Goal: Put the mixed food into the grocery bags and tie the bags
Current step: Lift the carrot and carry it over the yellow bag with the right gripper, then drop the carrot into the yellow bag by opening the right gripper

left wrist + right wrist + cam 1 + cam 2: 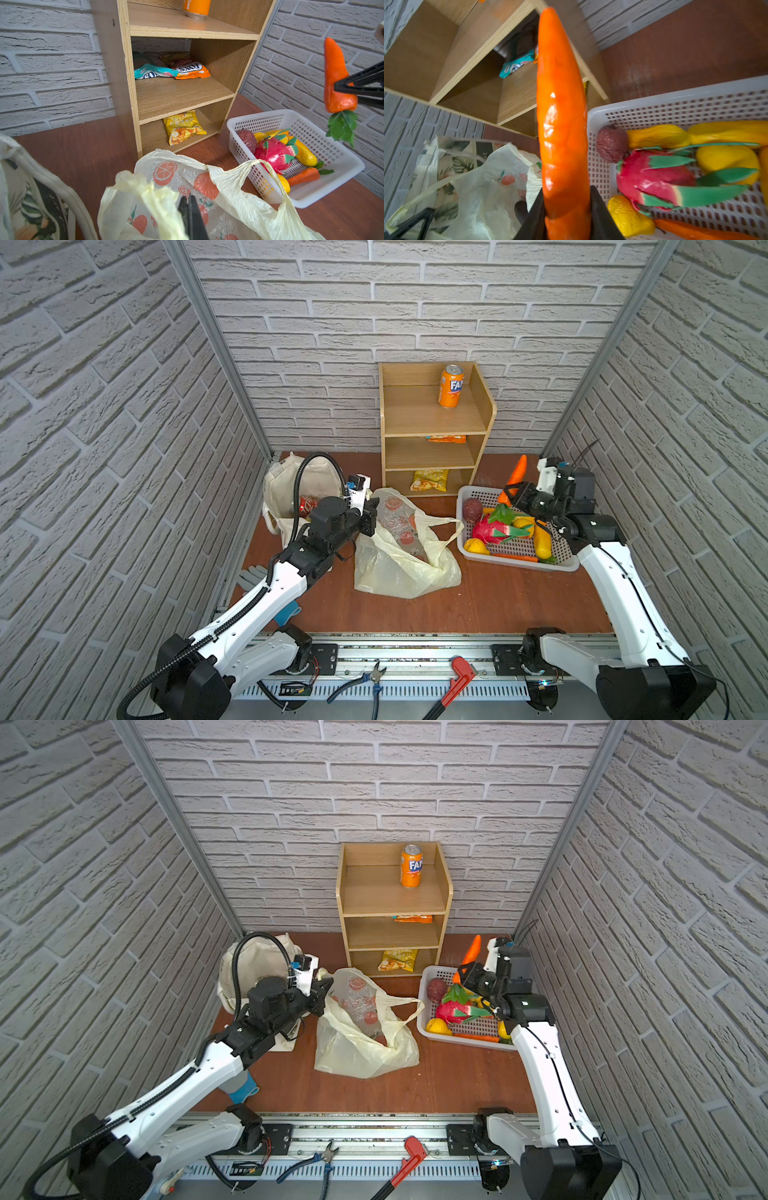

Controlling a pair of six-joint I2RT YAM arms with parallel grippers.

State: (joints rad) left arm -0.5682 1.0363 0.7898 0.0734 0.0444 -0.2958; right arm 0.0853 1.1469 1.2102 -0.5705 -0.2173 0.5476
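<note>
brick wall behind; toy carrot clamped tip-up in right tool.

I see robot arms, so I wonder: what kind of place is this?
Probably a robot practice booth made up like a tiny shop: fake brick walls on a metal frame, a small wooden shelf with snacks, and pliers on the front rail.

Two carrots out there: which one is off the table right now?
The fat carrot: tip up, leaves hanging, pinched in the fingers of the right gripper, raised by the basket. The slim carrot lies flat inside the basket.
</note>
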